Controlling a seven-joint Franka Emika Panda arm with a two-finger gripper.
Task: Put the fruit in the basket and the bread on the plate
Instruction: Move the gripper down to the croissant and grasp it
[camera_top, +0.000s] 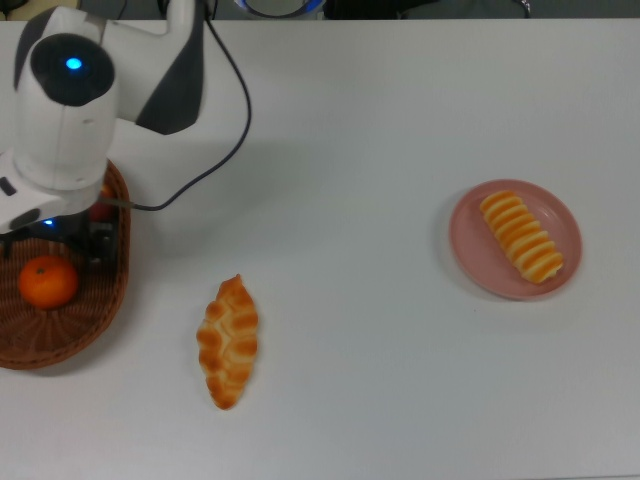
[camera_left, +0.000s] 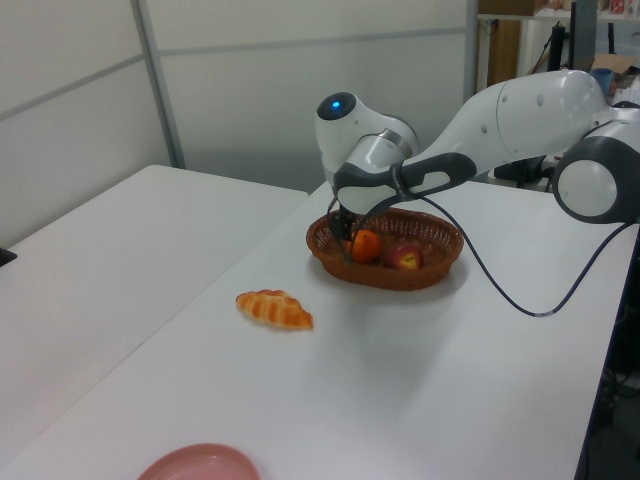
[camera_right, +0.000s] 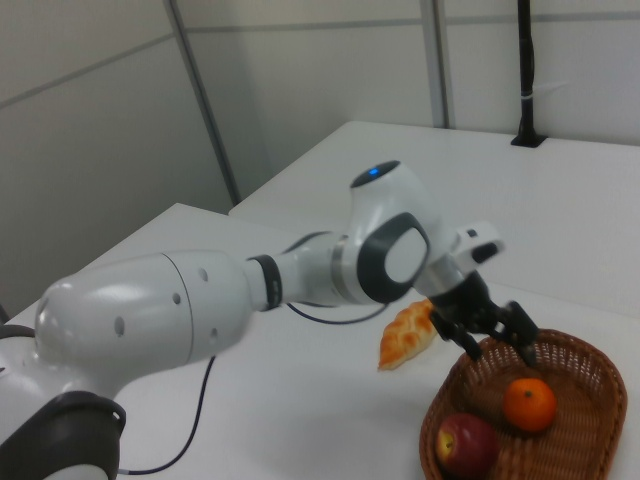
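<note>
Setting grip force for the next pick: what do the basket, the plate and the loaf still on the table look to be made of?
Basket: woven reddish-brown cane or wicker, matte; the weave shows.
Plate: smooth pale pink, plain, slightly glossy; plastic or glazed ceramic, can't tell which.
Braided loaf: golden-brown with a knobbly, shiny crust; it could be real or a plastic replica.

White table (camera_top: 380, 130), grey wall panels (camera_left: 250, 70).
</note>
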